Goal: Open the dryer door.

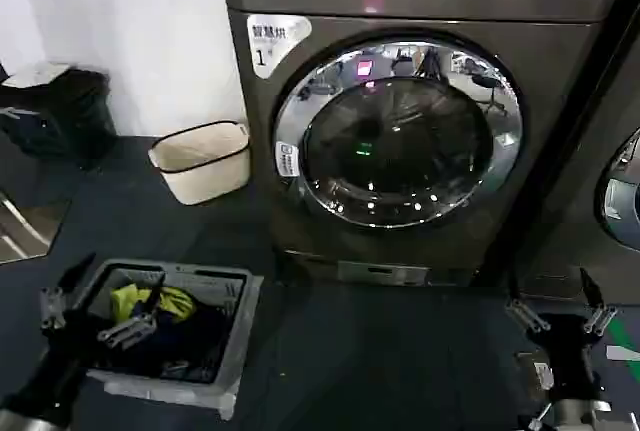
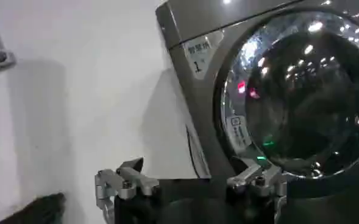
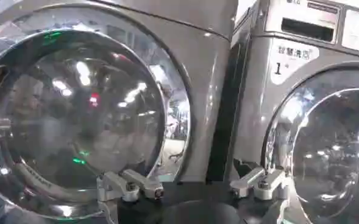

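While shut, the dryer door (image 1: pixel 398 134) beyond a laundry basket (image 1: pixel 236 326), white bin (image 1: pixel 202 160); both end effectors wide.

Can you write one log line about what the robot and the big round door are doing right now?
dryer door: shut | left gripper: open, low over laundry basket | right gripper: open, low, off door | step: door untouched

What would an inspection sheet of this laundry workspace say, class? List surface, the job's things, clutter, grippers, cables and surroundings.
Surface: dark floor.
Job's things: dryer door shut, chrome rim, dark glass.
Clutter: grey bin of clothes under the left arm; white basket by the wall.
Grippers: left gripper open above the bin; right gripper open, low, apart from the door.
Cables: nothing seen.
Surroundings: white wall; neighbouring machine's door beside.
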Robot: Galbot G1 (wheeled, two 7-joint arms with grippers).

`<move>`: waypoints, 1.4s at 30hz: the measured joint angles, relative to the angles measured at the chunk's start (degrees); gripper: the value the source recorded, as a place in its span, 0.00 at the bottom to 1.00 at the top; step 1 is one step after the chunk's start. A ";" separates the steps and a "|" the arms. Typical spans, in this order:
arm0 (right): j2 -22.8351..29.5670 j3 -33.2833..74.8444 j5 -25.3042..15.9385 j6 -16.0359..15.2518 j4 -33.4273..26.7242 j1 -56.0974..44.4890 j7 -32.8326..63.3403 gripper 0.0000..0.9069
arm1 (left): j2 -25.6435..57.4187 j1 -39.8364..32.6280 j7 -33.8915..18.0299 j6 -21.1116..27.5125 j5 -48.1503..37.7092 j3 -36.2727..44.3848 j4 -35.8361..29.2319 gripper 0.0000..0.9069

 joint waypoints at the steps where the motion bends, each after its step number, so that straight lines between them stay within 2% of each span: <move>1: -0.60 -0.10 1.12 -0.62 -0.21 0.44 -1.34 1.00 | -0.06 -0.02 0.00 -0.09 -0.02 0.06 0.00 1.00; 5: -5.19 -1.62 8.14 -3.71 -2.21 4.02 -8.12 1.00 | -0.14 -0.02 0.08 -0.41 0.18 0.11 0.00 1.00; 8: -10.72 -3.49 13.78 -5.92 -4.41 8.29 -11.60 1.00 | -0.05 -0.07 0.08 -0.29 0.25 0.07 0.00 1.00; 12: -19.16 -6.24 21.32 -7.88 -7.77 14.82 -14.95 1.00 | 0.00 -0.11 0.28 -0.05 0.34 -0.04 0.00 1.00; 16: -26.27 -10.07 28.10 -8.11 -12.58 21.87 -17.22 1.00 | -0.03 -0.12 0.47 -0.09 0.35 -0.10 0.00 1.00; 20: -30.65 -15.81 28.32 -10.03 -16.67 29.13 -17.92 1.00 | -0.06 -0.20 0.72 -0.27 0.89 -0.14 0.00 1.00; 24: -32.21 -21.97 28.69 -12.36 -19.90 36.73 -19.83 1.00 | -0.40 -1.05 1.02 -0.08 1.28 -0.59 0.01 1.00; 29: -31.85 -29.27 29.39 -10.48 -24.86 45.35 -21.28 1.00 | -1.37 -0.12 1.91 1.18 4.41 0.11 0.01 1.00; 35: -29.70 -37.07 28.80 -11.62 -32.03 54.19 -21.30 1.00 | -2.00 -0.50 3.04 2.50 6.42 0.30 0.01 1.00; 42: -25.88 -44.01 23.98 -9.65 -40.25 62.95 -22.43 1.00 | -3.16 0.06 2.85 2.28 7.68 1.78 0.01 1.00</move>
